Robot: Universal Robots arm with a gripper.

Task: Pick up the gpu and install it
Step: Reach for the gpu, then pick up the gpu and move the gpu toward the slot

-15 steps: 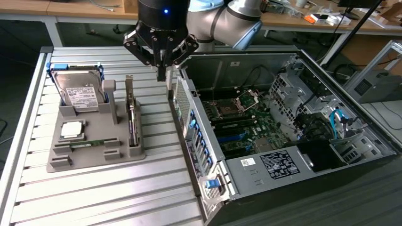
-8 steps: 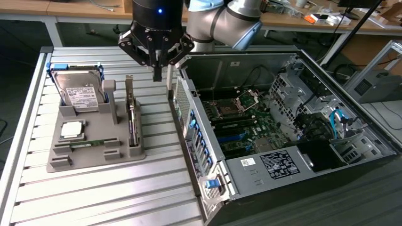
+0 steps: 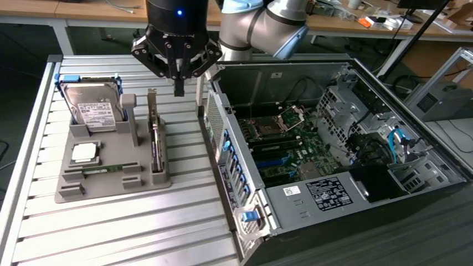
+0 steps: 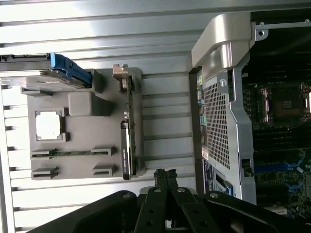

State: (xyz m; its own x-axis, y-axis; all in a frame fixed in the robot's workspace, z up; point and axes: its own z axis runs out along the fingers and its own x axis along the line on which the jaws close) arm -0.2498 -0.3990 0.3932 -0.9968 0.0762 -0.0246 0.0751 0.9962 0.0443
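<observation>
The gpu (image 3: 156, 141) stands on its long edge in a slot along the side of the grey holder (image 3: 111, 188) that faces the computer case. Its silver bracket end points toward the far side of the table. In the wrist view the gpu (image 4: 128, 131) appears edge-on as a thin strip. My gripper (image 3: 178, 88) hangs shut and empty above the table, over the gap between the holder and the case, a little beyond the card's bracket end. In the wrist view my gripper (image 4: 165, 173) has its two dark fingers pressed together, with nothing between them.
An open computer case (image 3: 229, 149) lies at the exterior view's right, motherboard (image 3: 284, 144) exposed. The holder (image 4: 82, 131) also carries a hard drive (image 3: 92, 108), a processor chip (image 3: 85, 152) and a green memory stick (image 3: 103, 169). Ribbed metal table (image 3: 133, 233) lies in front.
</observation>
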